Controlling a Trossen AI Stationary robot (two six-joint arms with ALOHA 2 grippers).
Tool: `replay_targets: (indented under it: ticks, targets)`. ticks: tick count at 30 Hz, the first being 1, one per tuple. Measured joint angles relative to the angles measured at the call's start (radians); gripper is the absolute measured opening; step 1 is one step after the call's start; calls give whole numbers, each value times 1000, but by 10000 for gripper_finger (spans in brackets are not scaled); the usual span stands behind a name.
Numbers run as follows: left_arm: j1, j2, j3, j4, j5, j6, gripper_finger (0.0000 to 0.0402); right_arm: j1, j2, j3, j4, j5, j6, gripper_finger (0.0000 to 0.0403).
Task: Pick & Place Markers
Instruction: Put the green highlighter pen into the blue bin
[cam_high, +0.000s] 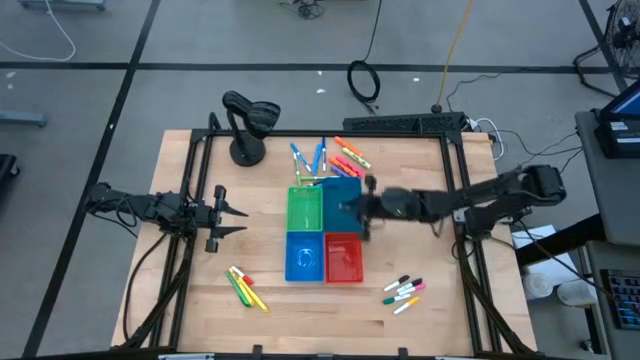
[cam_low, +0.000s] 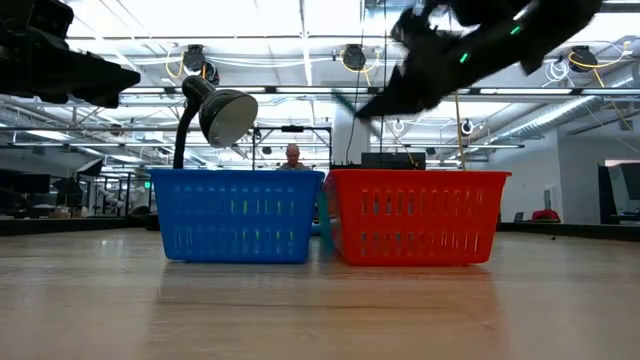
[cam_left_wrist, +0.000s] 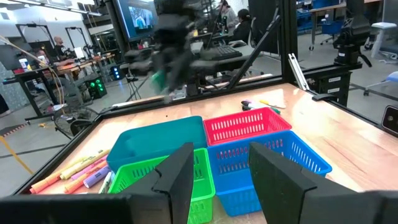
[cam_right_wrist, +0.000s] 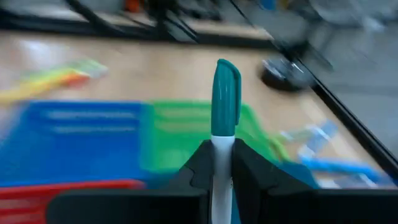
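The right gripper (cam_right_wrist: 222, 163) has its two fingers closed tight on a marker (cam_right_wrist: 224, 99). It is a white pen with a teal cap, and it stands up between the fingers with the cap end free. In the overhead view this gripper (cam_high: 368, 206) hangs above the block of four bins, over the teal bin (cam_high: 343, 190) and near its border with the red bin (cam_high: 344, 258). The step in hand appears to be the carry: the pen is lifted and off the table, and not yet in any bin.

Directly ahead of the held pen lies the green bin (cam_right_wrist: 186, 127), with the blue bin (cam_right_wrist: 81, 140) beside it. Going by cap colour, the teal bin just below the gripper is the likely target. The next move then calls for a short descent and a release inside that bin's walls.

Beyond the bins, loose blue markers (cam_high: 308, 159) and orange and pink markers (cam_high: 349, 156) lie on the table (cam_high: 440, 250). More white markers (cam_high: 404, 291) lie on the gripper's near side, past the red bin.

The left gripper (cam_high: 224, 215) waits well apart from the bins, fingers spread and empty. Yellow and orange markers (cam_high: 245, 287) lie near it.
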Motion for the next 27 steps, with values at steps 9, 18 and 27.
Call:
replay_targets:
  ticks: [9,18,27]
  targets:
    - [0,0,0,-1,0,0,159,-146,150,267,-494,-3,70,27]
    - [0,0,0,-1,0,0,159,-139,184,293,-524,-81,132,28]
    - [0,0,0,-1,0,0,159,-128,174,292,-515,-78,181,93]
